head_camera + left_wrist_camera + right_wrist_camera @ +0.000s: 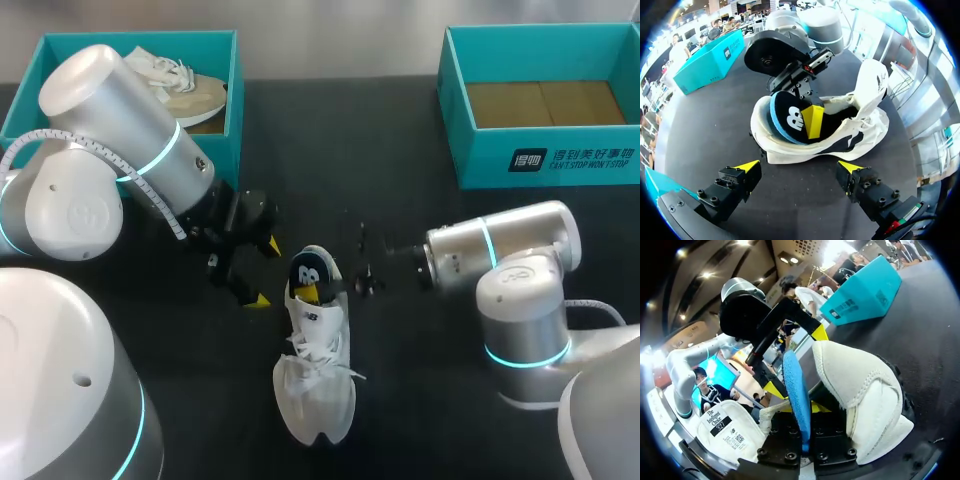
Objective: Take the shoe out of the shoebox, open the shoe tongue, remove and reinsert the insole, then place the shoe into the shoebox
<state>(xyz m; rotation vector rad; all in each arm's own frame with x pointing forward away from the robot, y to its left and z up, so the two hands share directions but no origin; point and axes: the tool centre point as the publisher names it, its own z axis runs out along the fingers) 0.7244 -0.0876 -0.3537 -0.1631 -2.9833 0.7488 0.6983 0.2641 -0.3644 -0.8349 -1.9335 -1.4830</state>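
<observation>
A white shoe [316,375] lies mid-table with its toe toward the front edge. Its dark insole with a blue rim [311,270] stands up out of the heel opening. My right gripper [312,291] comes in from the right and is shut on that insole. In the right wrist view the insole's blue edge [797,390] is pinched between the fingers, beside the white heel [860,390]. My left gripper [264,272] hangs open just left of the heel. In the left wrist view it [799,167] stands short of the shoe [860,125] and touches nothing.
A teal shoebox [232,90] at the back left holds a second, beige shoe [185,85]. Another teal shoebox [540,160] stands at the back right with only its cardboard floor showing. The right arm's wrist [500,245] lies low over the table right of the shoe.
</observation>
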